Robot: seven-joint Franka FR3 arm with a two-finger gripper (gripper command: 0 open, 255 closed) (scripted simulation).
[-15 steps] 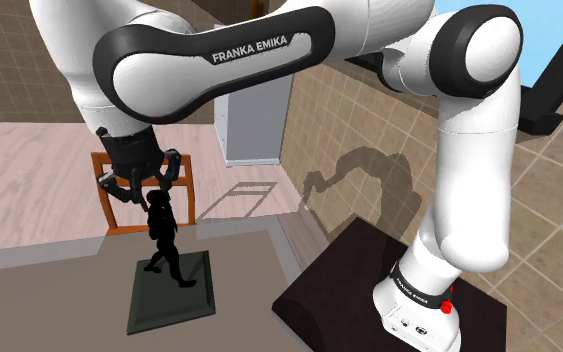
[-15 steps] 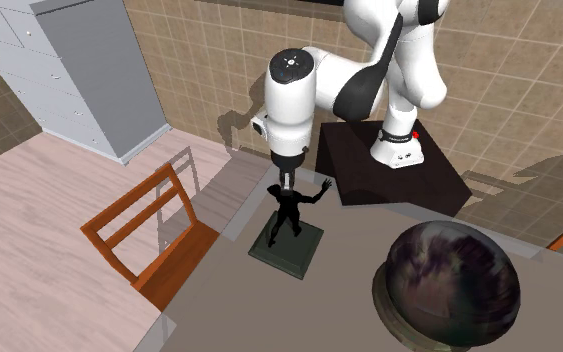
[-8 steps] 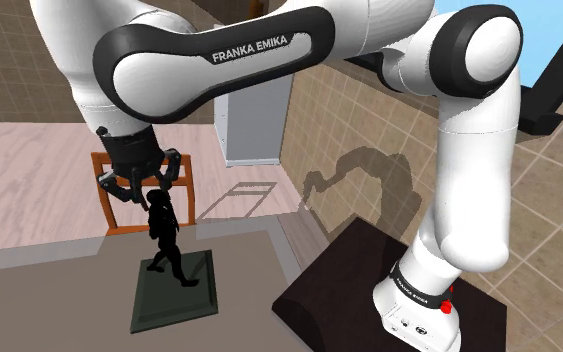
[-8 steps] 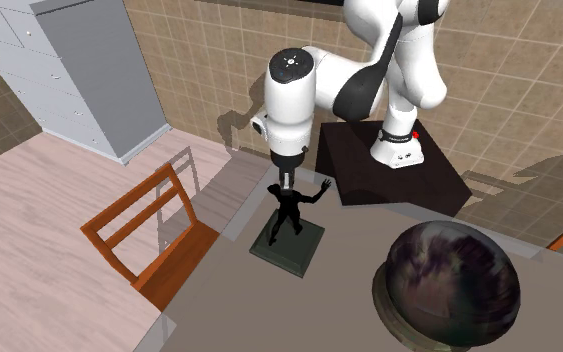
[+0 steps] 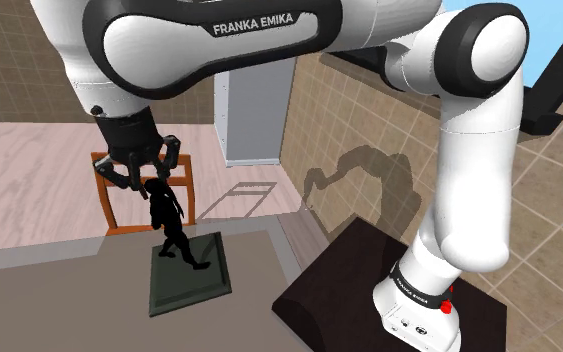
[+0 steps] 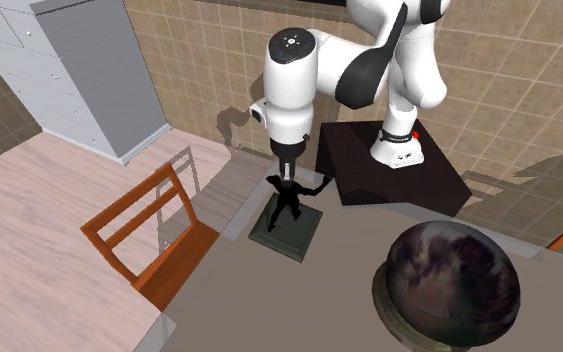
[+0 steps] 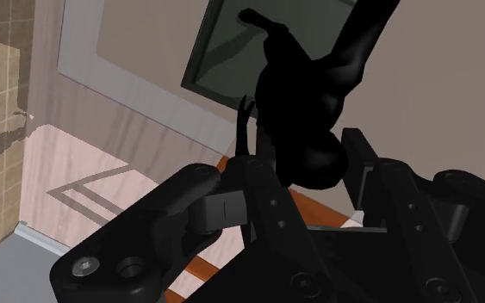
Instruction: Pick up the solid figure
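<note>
Just right of the chair [image 5: 102,195], the gripper [image 5: 151,180] is clamping the figure [image 5: 172,228] by its head, closed on both sides of it in the wrist view. Against half a second ago, the arm [image 5: 219,50] is rising and the figure is travelling with it, drifting further from the chair toward the stand [image 5: 339,290]. Its base [image 5: 191,280] is coming along, turning and seemingly leaving the table [image 5: 49,310]. The lift is looking underway, though a broad base is hanging from a small hold.
</note>
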